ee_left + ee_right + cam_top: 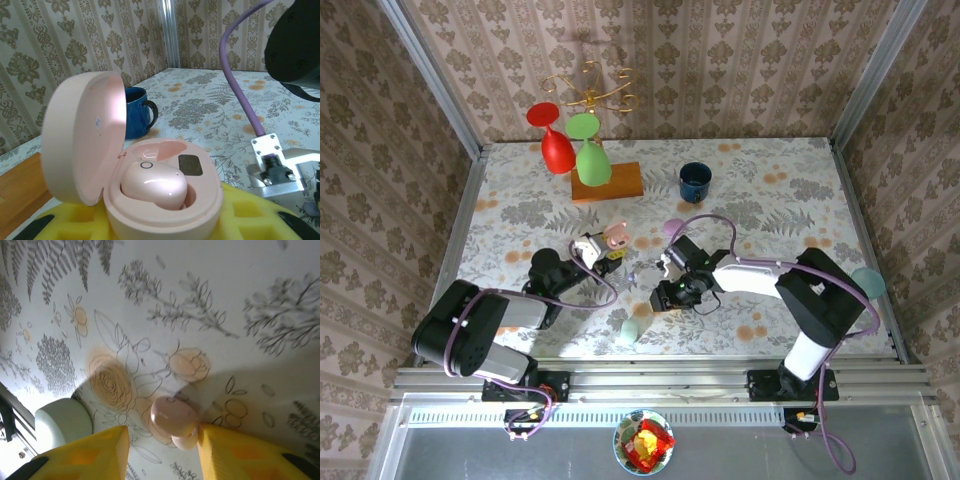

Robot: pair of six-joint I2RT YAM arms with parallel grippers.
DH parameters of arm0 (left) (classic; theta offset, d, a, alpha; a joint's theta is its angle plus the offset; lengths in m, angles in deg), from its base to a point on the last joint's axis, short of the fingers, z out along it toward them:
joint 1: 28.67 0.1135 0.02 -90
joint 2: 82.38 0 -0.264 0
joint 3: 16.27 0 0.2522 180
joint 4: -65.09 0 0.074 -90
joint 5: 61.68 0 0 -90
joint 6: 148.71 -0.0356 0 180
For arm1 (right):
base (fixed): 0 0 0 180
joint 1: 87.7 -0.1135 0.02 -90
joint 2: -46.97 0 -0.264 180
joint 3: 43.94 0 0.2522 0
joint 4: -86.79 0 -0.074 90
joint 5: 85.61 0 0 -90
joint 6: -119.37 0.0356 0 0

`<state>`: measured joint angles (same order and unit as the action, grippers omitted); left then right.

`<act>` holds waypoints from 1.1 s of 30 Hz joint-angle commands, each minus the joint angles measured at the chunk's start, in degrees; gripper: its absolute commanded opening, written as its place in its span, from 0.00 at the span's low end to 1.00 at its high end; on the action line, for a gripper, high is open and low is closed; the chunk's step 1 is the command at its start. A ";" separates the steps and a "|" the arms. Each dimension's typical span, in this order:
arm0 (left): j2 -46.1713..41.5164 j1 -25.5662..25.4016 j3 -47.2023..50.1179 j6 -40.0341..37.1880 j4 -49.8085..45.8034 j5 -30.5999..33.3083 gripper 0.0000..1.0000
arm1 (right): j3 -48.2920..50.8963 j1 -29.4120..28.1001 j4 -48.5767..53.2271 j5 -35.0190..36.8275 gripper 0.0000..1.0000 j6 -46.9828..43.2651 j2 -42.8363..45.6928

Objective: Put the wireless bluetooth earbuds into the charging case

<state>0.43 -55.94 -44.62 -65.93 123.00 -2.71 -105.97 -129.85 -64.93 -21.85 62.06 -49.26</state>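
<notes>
An open pink charging case (165, 200) sits between my left gripper's (165, 227) yellow pads, and the gripper is shut on it. Its lid (82, 137) stands up on the left. One pink earbud (154, 184) lies seated in the near well, and the well behind it is bare. From above, the case (615, 235) shows at the left gripper (598, 250) near the table's middle. A second pink earbud (172, 417) lies on the tablecloth between my right gripper's (162, 440) yellow fingers. It touches the right finger (235, 450), with a gap to the left finger (92, 455). The right gripper (666, 296) is open.
A mint oval case (62, 422) lies left of the right gripper and appears near the front edge (635, 327). A blue mug (695, 182), red and green glasses (575, 152) on a wooden board (610, 183) stand at the back. Walls close in the table.
</notes>
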 commanded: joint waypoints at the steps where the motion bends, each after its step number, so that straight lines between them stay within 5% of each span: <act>1: -0.06 0.20 0.08 1.35 1.88 -1.19 0.33 | 0.66 -0.67 1.49 -1.28 0.43 1.14 3.03; 8: -0.18 0.24 -0.07 1.26 1.88 -1.56 0.33 | 0.04 1.44 3.02 3.40 0.41 -1.51 6.07; 21: -0.89 0.09 0.35 2.09 1.88 -2.11 0.32 | -8.10 4.97 2.67 -3.97 0.41 -8.56 -6.69; 33: 0.44 0.12 -0.34 1.26 1.86 -2.17 0.32 | -2.79 4.53 -0.15 -8.62 0.37 -7.68 -5.84</act>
<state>0.43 -55.96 -44.62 -64.95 123.00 -3.60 -110.78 -124.56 -66.06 -27.42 54.80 -55.42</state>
